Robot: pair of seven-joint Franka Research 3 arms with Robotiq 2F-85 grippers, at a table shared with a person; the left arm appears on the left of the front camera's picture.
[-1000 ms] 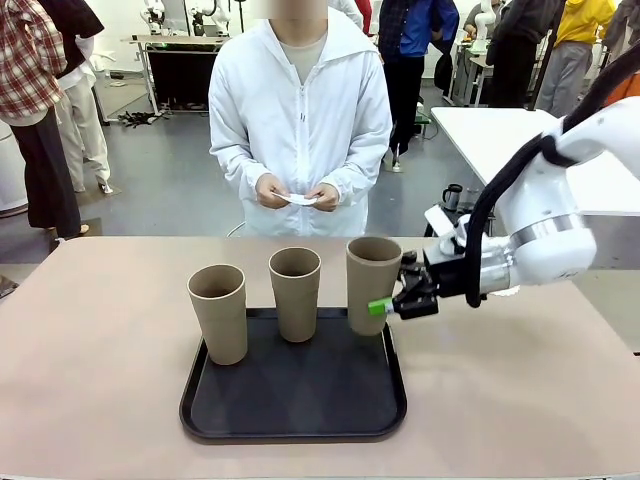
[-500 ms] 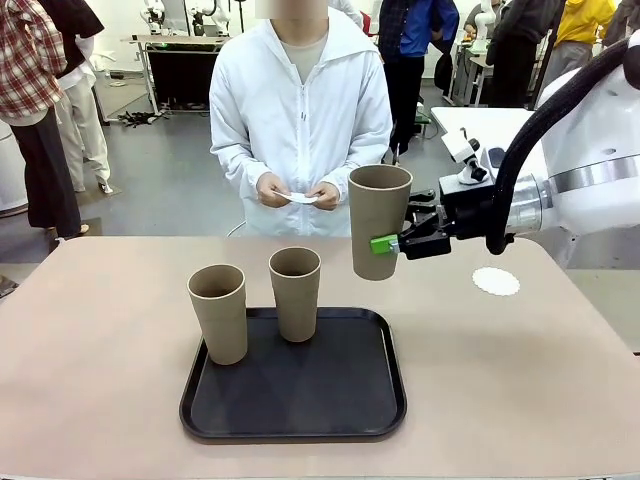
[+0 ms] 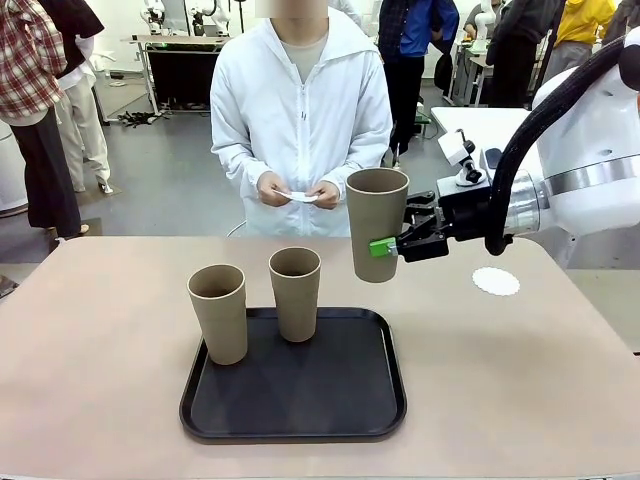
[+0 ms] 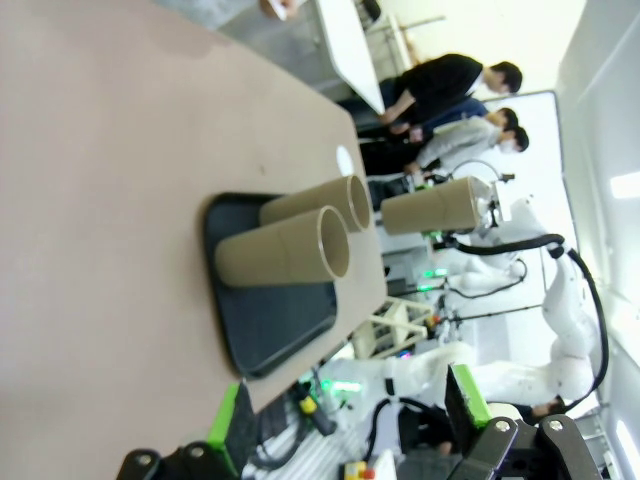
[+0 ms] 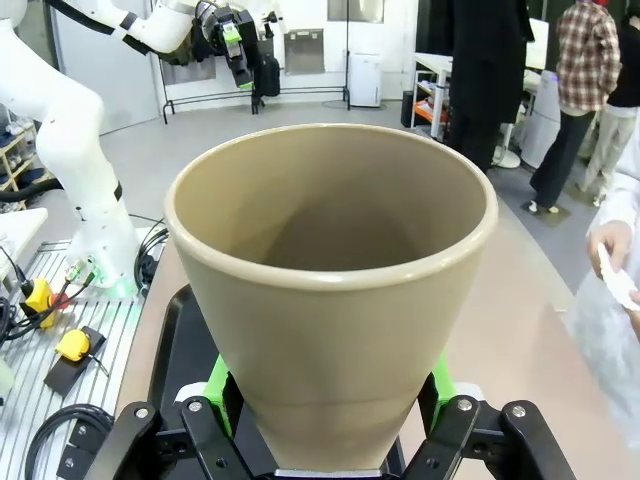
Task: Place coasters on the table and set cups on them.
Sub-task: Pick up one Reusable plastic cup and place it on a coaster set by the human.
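My right gripper (image 3: 386, 245) is shut on a tan cup (image 3: 376, 236), holding it upright in the air above the table (image 3: 100, 360), just past the tray's far right corner. In the right wrist view the cup (image 5: 330, 280) sits between the green pads (image 5: 219, 386). Two more cups (image 3: 218, 312) (image 3: 295, 293) stand on the black tray (image 3: 293, 395). One white coaster (image 3: 496, 282) lies on the table to the right, below my right arm. The person holds more white coasters (image 3: 297, 197) in both hands. My left gripper (image 4: 345, 415) is open and holds nothing, with the tray's cups (image 4: 285, 258) ahead of it.
The person stands at the far edge, opposite the tray. A white table (image 3: 500, 130) stands behind on the right. Bare tabletop lies left and right of the tray.
My right gripper has lifted the cup off the tray's right side and up into the air, uncovering the coaster on the table. Over the last half second it has barely shifted.
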